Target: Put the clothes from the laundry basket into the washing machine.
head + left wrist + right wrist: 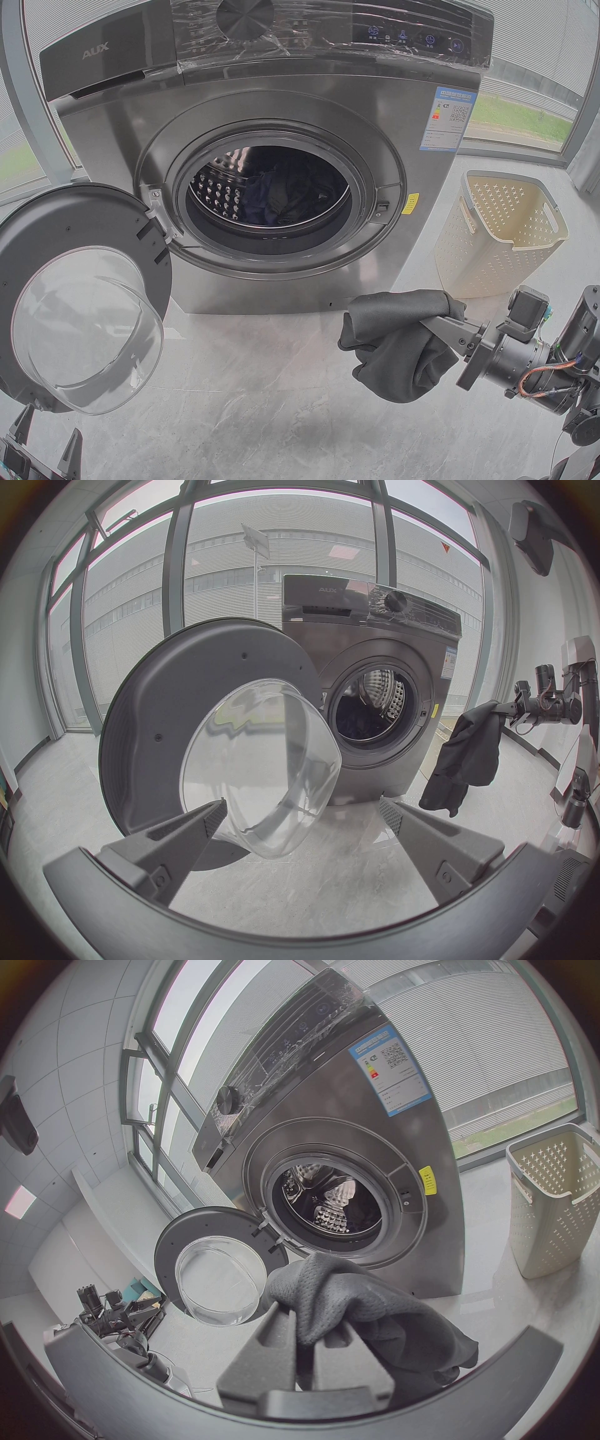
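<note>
1. The right gripper (435, 325) has its fingers pinched on a dark grey garment (400, 347). In the head view the fingertips are buried in the cloth and cannot be made out.
2. In the right wrist view the same fingers (275, 1341) stand close together, with a fold of the garment (369, 1310) pressed between them and draped over their tips.
3. The left gripper (301, 808) has its fingers spread wide with nothing between them. In the head view it is cut off at the lower corner (48, 437).
4. Counted: one washing machine (281, 94), one open door (75, 225), one laundry basket (500, 269), one held garment and two grippers.
5. Dark clothes (290, 190) lie inside the drum, ahead and well to the left of the right fingers. How many pieces there are cannot be told.
6. The basket stands on the floor beside the machine, off to the outer side of the right fingers and apart from them. Its bottom is hard to make out.
7. The door's clear glass bowl (262, 767) bulges just ahead of the left fingers, and the drum opening lies past it.
8. The left wrist view shows the garment (465, 761) hanging at full length below the right fingers, clear of the floor. The head view shows it as a bunched bundle.
</note>
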Controlling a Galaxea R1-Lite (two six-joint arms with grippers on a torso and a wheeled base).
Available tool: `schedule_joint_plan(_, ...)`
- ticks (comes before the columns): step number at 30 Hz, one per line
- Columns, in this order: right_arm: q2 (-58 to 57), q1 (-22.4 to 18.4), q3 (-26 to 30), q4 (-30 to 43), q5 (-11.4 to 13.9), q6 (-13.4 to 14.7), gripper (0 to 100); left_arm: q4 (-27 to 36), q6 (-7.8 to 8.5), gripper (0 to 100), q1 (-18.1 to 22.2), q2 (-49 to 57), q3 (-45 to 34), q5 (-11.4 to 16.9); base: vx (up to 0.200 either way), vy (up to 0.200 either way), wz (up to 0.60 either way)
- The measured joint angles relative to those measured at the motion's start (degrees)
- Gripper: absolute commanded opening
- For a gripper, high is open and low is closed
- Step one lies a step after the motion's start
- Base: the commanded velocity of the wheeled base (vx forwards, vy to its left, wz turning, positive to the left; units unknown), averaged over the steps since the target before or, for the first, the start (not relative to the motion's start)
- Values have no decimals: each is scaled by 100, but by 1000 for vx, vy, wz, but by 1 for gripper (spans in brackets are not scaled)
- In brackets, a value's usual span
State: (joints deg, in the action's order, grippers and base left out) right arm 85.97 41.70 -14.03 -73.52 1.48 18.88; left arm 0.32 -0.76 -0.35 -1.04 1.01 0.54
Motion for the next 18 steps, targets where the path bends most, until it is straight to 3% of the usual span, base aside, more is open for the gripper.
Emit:
schedule_joint_plan(15, -195, -318, 211, 72, 134, 273, 0, -2, -4, 100, 5, 0, 0, 0, 0, 0, 0)
schedule_joint_plan(18, -215, -373, 232, 88, 137, 268, 0, -5, -4, 100, 5, 0, 0, 0, 0, 0, 600)
